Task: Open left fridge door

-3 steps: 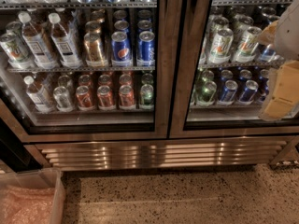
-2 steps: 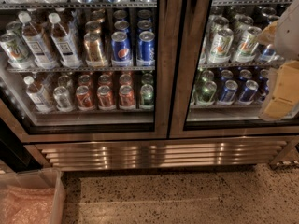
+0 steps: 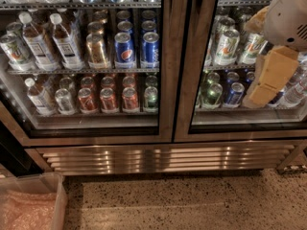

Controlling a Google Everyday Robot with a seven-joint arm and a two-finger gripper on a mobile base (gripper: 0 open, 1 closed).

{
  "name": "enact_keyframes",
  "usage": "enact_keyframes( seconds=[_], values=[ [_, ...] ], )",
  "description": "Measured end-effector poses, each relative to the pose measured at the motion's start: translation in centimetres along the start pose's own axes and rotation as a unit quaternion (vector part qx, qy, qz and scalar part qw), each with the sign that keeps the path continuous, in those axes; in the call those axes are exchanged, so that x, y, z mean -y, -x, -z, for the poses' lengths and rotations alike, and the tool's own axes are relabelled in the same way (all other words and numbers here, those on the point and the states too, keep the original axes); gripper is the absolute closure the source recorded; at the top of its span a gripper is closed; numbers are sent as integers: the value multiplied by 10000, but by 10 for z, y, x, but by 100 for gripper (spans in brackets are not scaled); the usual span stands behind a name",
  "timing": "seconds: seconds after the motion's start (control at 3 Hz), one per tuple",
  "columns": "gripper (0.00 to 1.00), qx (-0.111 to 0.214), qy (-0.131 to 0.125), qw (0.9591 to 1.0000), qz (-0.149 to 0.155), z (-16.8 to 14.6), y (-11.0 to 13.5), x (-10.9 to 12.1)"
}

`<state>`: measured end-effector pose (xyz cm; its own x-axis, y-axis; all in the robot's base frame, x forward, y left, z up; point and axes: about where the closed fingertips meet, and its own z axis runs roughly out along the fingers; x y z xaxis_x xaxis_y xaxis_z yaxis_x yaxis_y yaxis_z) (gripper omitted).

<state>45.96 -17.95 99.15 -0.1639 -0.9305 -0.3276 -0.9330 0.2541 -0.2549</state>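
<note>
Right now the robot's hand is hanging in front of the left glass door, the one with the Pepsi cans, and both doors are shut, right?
Not quite. The hand is in front of the right door, by the green-and-white cans, not the left door with the Pepsi cans. The camera view shows it at the far right. Both doors do look shut.

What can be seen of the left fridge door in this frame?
The left fridge door is a tall glass pane in a brushed steel frame, upright and seemingly shut, its inner edge beside the right door. Through it show white-capped bottles, blue Pepsi cans and red cans. A ribbed steel grille runs below. Nothing touches it; the hand hangs before the right door, apart from it.
</note>
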Motion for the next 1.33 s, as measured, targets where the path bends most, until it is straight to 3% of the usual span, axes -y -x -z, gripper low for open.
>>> enact_keyframes(
  seconds=[0.33,0.67,1.0,1.33],
  values=[
    [0,684,149,9971,286,-5,57,5],
    [0,743,164,9967,290,-4,61,4],
    [0,915,208,9956,79,-6,60,5],
    [0,1331,132,9909,-125,-13,76,24]
  ],
)
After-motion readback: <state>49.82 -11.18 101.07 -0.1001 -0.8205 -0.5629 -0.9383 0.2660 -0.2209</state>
